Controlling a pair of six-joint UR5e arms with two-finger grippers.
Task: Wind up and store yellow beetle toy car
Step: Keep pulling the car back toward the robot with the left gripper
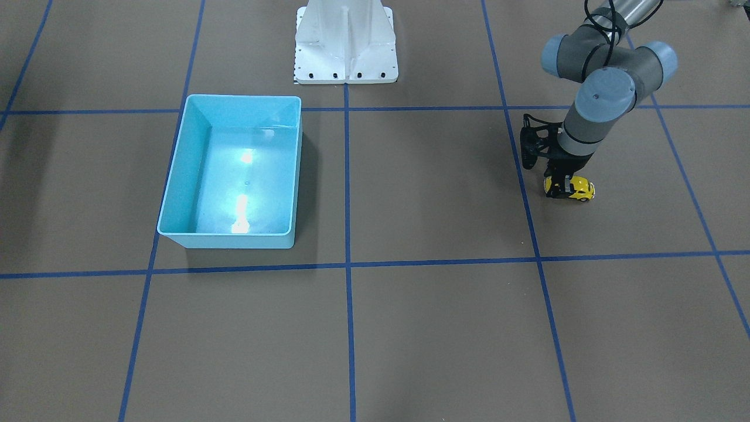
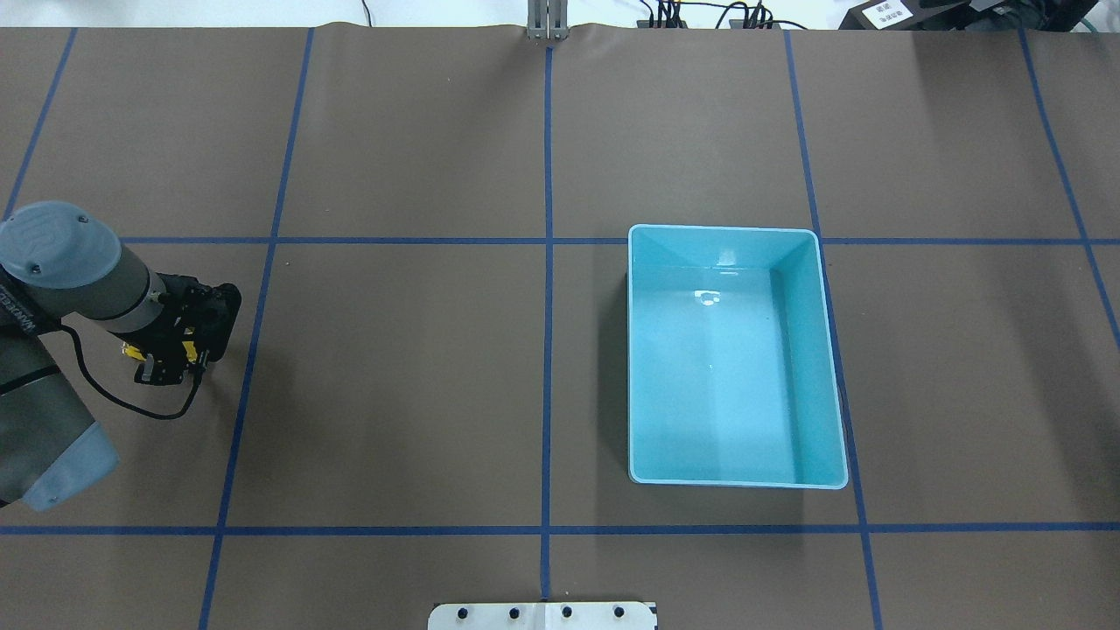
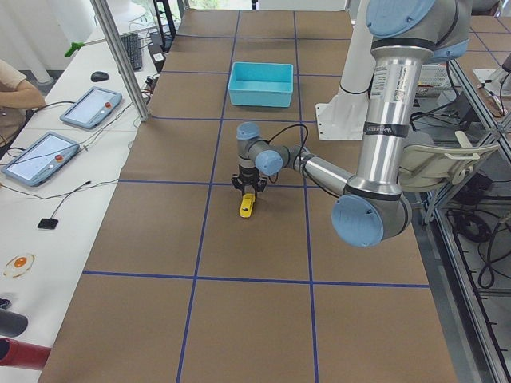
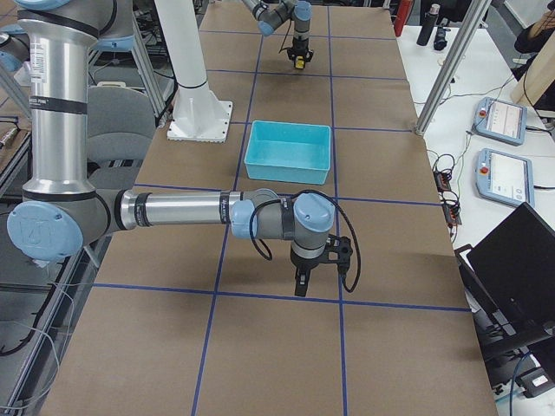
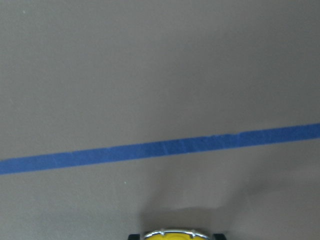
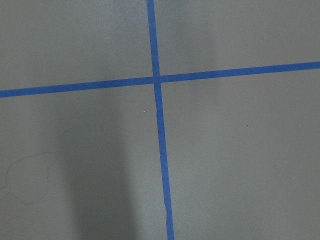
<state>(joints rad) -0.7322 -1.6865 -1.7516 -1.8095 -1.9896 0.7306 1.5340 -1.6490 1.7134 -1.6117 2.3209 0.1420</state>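
The yellow beetle toy car (image 1: 580,189) stands on the brown table at the robot's left side. My left gripper (image 1: 561,186) comes down on it from above, fingers closed around its body. In the overhead view the car (image 2: 187,351) shows only as yellow patches under the gripper (image 2: 168,360). The left wrist view shows just its yellow top (image 5: 175,235) at the bottom edge. It also shows in the exterior left view (image 3: 247,206). The right gripper (image 4: 301,284) hangs over bare table, seen only in the exterior right view; I cannot tell its state.
An empty light-blue bin (image 1: 180,153) stands on the robot's right half, also seen in the overhead view (image 2: 726,231). The white robot base (image 1: 345,53) is at the table's edge. Blue tape lines (image 6: 159,130) grid the table.
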